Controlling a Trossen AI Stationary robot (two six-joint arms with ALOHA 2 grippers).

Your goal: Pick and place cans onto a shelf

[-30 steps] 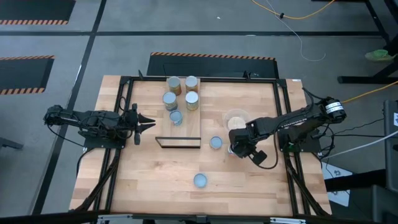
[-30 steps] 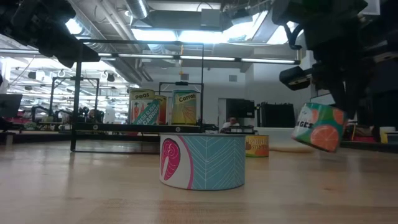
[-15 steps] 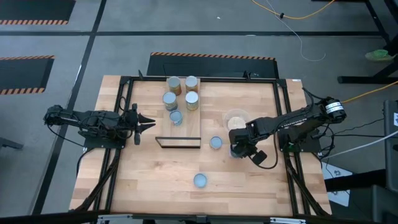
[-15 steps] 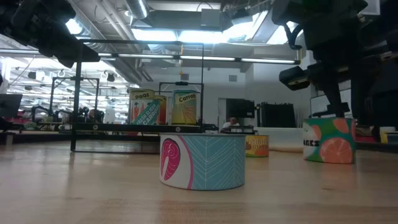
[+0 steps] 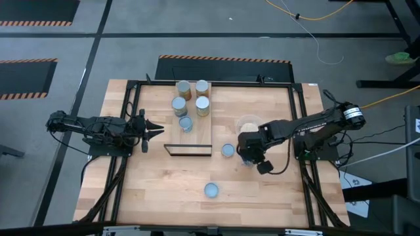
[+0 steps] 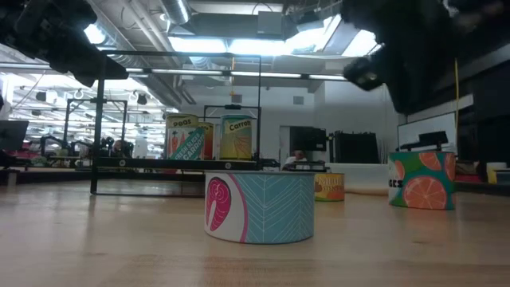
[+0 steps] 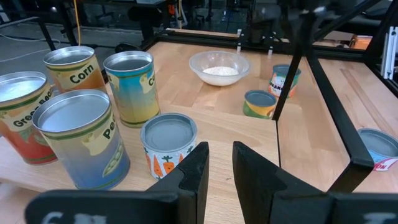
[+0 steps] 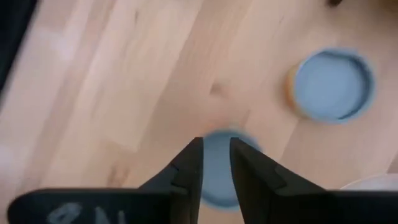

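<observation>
An orange-patterned can (image 6: 422,181) stands upright on its base on the table, right of the shelf (image 5: 197,139). My right gripper (image 8: 216,163) hangs open above it, pointing steeply down, and the can's light-blue top (image 8: 217,177) shows through the gap between the fingers. Beside it are a yellow-labelled can (image 5: 228,151) and, nearer the front edge, a low salmon-print can (image 6: 259,207). Several tall cans (image 5: 191,96) and one small can (image 5: 186,124) stand on the shelf. My left gripper (image 7: 221,165) waits open at the shelf's left side, pointing at those cans.
A clear bowl (image 5: 249,124) with pale contents sits on the table just beyond my right gripper. A black metal frame (image 5: 131,118) runs round the table's edges. Bare tabletop (image 5: 164,190) lies toward the near left.
My right gripper has set the orange-patterned can down. A second ago the can hung tilted, clear of the table, and now it stands upright. The gripper has let go, risen well above the can and rolled at the wrist.
</observation>
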